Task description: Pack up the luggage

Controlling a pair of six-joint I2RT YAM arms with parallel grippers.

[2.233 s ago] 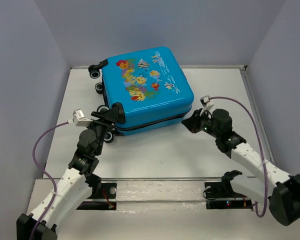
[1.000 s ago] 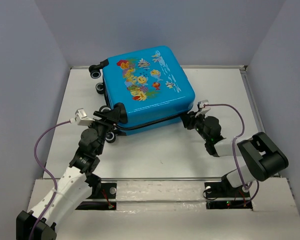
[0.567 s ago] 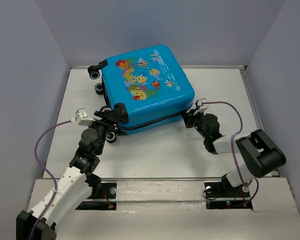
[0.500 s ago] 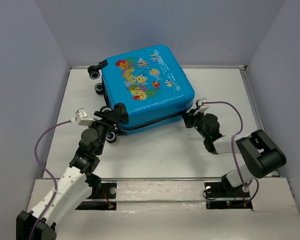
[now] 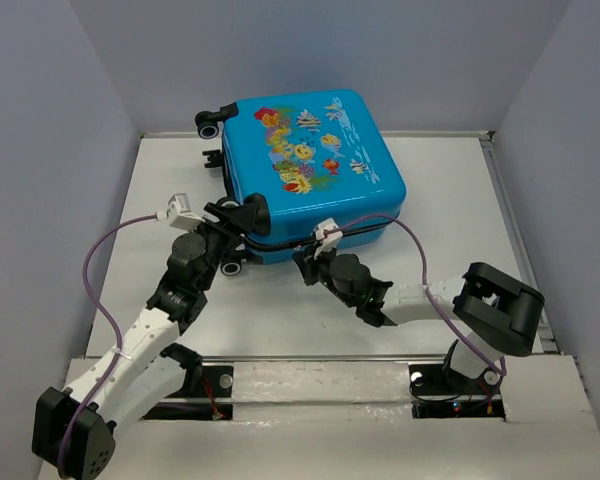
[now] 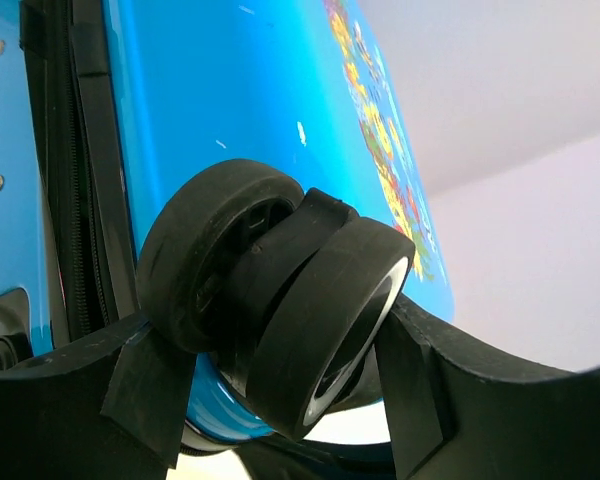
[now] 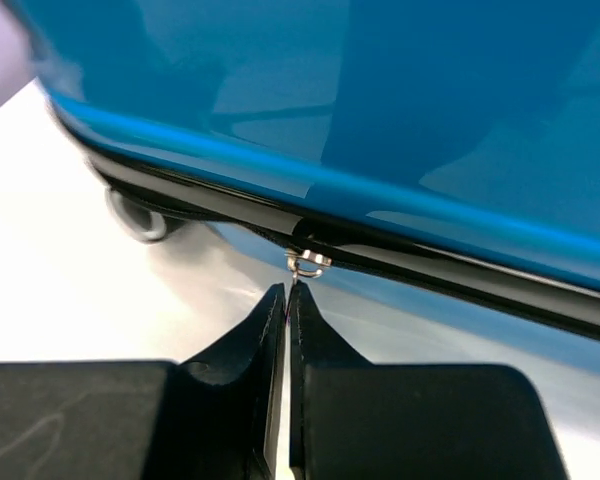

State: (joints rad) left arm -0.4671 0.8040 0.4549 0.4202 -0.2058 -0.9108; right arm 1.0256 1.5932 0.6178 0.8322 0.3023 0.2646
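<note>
Wrist views alone showed the left claw [image 6: 280, 388] clamping the suitcase's [image 5: 315, 165] wheel [image 6: 325, 305], the right claw [image 7: 286, 300] pinching its zipper pull [image 7: 307, 264].

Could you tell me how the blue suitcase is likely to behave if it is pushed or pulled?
The suitcase would probably slide rather than roll: it lies flat, and the left gripper clamps one caster wheel. Its glossy hard shell looks stiff and slippery. Tugging the zipper pull in the right gripper may drag it.
</note>
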